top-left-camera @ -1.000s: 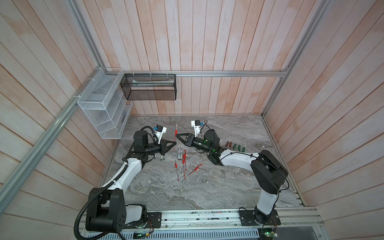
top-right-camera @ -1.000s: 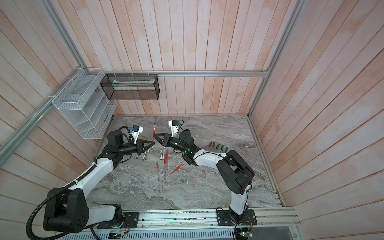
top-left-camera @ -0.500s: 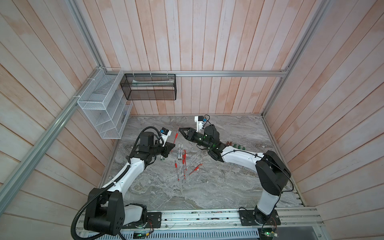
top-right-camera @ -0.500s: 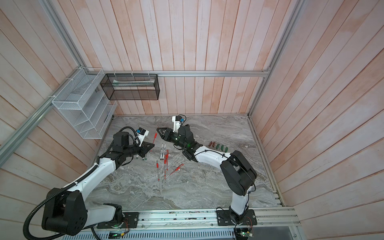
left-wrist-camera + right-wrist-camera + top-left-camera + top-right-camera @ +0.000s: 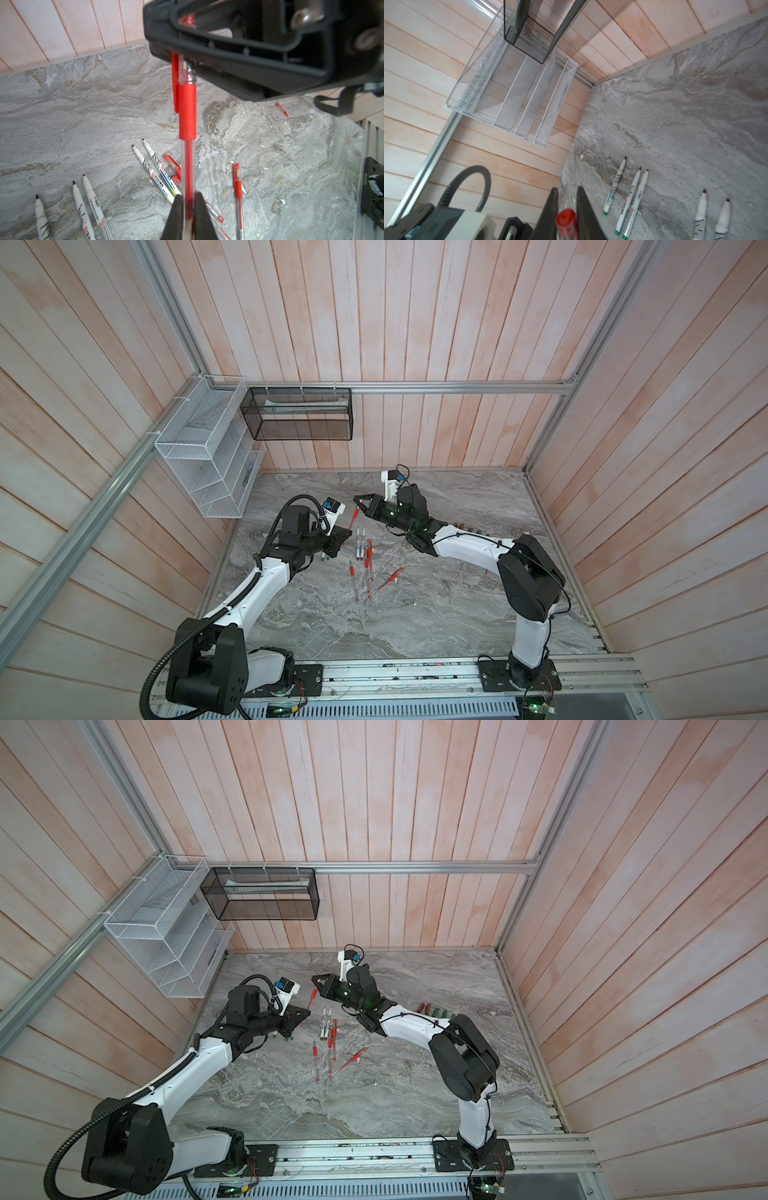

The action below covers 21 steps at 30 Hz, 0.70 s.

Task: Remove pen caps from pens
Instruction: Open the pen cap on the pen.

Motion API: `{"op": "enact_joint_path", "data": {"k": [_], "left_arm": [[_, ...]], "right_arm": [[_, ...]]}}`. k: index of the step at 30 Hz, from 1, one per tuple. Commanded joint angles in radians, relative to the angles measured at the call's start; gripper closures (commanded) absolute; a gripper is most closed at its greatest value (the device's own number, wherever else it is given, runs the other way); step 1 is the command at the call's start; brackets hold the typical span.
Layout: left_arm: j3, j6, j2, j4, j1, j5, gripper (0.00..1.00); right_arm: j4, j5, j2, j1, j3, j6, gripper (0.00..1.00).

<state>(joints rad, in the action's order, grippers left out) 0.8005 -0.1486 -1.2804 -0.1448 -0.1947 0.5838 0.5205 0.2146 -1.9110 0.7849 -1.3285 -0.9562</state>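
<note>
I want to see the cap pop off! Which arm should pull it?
Probably the right: the right gripper is shut on the red cap, while the left gripper clamps the pen barrel, so it can hold steady.

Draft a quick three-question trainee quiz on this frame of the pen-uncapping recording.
1. Fill in: ___ uncapped white markers lie on the table in the right wrist view.
2. True or false: the left gripper is open around the red pen.
3. The fingers of the right gripper close on: A) a white marker B) the pen cap C) nothing.
Key: 1 five. 2 false, it is shut on the pen's barrel. 3 B.
</note>
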Motion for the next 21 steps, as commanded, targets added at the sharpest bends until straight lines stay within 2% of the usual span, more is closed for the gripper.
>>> {"op": "enact_joint_path", "data": {"k": [1, 6, 11, 15, 18, 21], "left_arm": [[-0.009, -0.041, 0.014, -0.028, -0.018, -0.007, 1.0], [-0.04, -0.106, 0.04, -0.123, -0.071, -0.044, 1.0], [-0.081, -0.1, 0.099, -0.169, -0.077, 0.001, 1.0], [-0.103, -0.087, 0.121, -0.163, -0.074, 0.024, 1.0], [-0.071, -0.013, 0.132, -0.188, -0.056, 0.024, 1.0], [-0.054, 0.104, 0.142, -0.215, -0.03, 0.008, 1.0]], "right_arm": [[-0.039, -0.003, 0.0, -0.002, -0.037, 0.012, 1.0], [-0.092, -0.03, 0.063, -0.064, -0.077, 0.068, 1.0], [-0.004, 0.006, 0.119, -0.175, -0.051, -0.045, 1.0], [0.023, 0.023, 0.14, -0.199, -0.029, -0.055, 1.0], [0.019, 0.027, 0.18, -0.21, 0.026, -0.069, 1.0], [-0.015, 0.031, 0.254, -0.228, 0.117, -0.017, 1.0]]}}
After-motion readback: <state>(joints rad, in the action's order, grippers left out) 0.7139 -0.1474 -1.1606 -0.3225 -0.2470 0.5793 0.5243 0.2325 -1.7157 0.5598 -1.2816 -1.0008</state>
